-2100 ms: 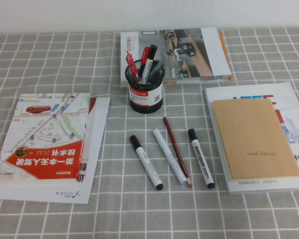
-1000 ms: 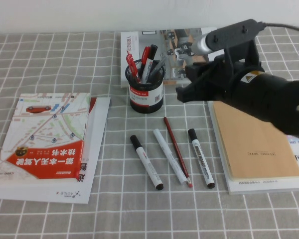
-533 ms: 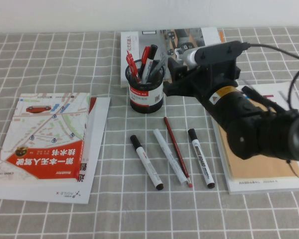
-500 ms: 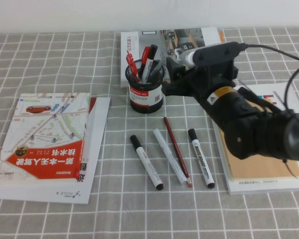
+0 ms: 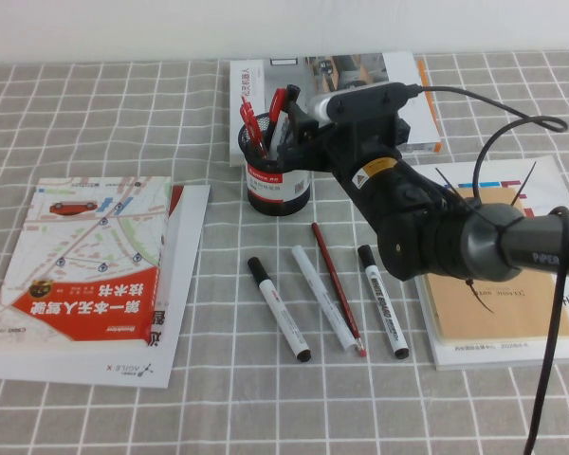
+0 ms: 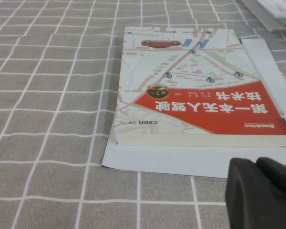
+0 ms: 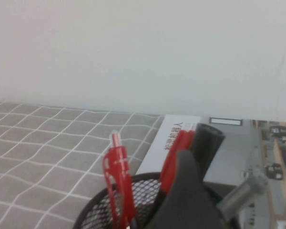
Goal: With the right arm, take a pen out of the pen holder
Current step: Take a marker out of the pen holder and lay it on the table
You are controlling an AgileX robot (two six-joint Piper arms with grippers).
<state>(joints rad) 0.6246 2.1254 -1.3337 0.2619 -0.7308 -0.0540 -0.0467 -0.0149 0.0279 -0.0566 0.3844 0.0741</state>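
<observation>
High view: my right gripper [image 5: 298, 131] hangs open over the pen holder [image 5: 278, 186], upper middle of frame, right among the pens [image 5: 276, 102]. I'd straddle just one pen, pinch, then lift straight up. Left gripper [image 6: 263, 194] hovers near the map book [image 6: 195, 86], can't tell its state.

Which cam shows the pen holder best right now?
High view: nearly the whole pen holder shows, with the right tool at its rim. Right wrist view catches only its rim and pen tops. Left wrist view misses it; the left tool hangs near the book.
</observation>
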